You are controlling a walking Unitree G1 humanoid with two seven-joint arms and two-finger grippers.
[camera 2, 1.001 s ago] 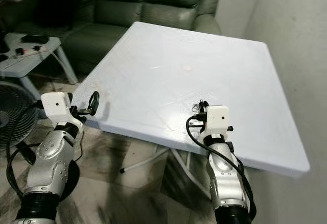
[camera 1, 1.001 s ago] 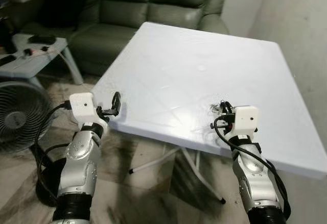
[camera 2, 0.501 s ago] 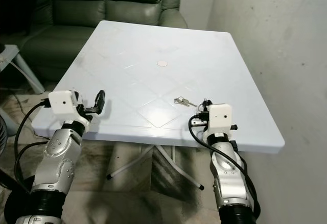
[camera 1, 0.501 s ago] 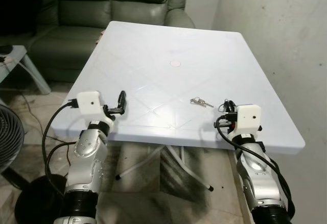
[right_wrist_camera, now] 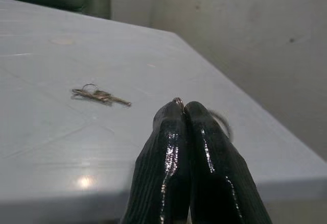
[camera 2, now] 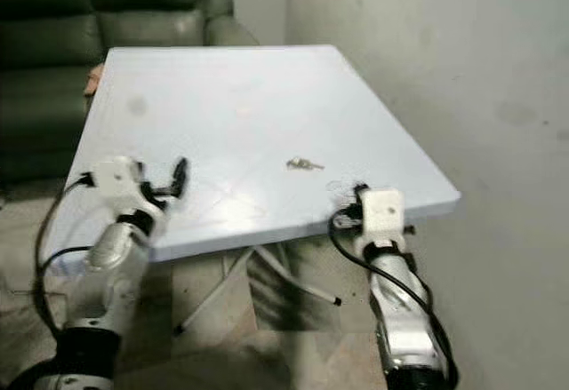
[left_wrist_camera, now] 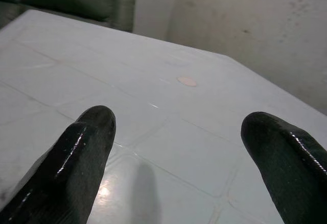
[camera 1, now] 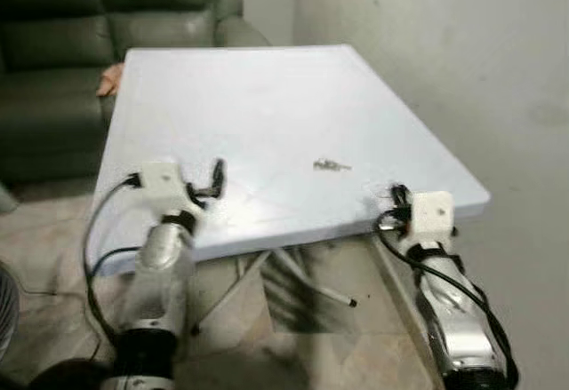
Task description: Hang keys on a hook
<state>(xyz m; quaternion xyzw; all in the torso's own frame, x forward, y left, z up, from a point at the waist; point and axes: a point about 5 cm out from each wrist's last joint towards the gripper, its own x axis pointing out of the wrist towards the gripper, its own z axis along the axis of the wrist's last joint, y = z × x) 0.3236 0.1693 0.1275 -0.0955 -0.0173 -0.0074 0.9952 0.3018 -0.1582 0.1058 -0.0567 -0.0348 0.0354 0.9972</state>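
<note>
Overhead, from the left eye view, a white square table (camera 1: 249, 115) stands beside a grey wall (camera 1: 462, 61), with a dark green sofa (camera 1: 53, 43) behind it. A bunch of keys (camera 1: 332, 165) lies flat on the table toward its near right corner. The left hand (camera 1: 216, 177) sits over the table's near left edge, and the right hand (camera 1: 397, 196) is at the near right corner, near the keys but apart from them.

Next, the left wrist view shows the left hand released, its 2 fingers (left_wrist_camera: 76, 157) spread wide above the tabletop.

Lastly, the right wrist view shows the right hand (right_wrist_camera: 184, 107) clenched, a small metal ring (right_wrist_camera: 178, 101) pinched at its tips, while the keys (right_wrist_camera: 99, 95) lie on the table beyond.
</note>
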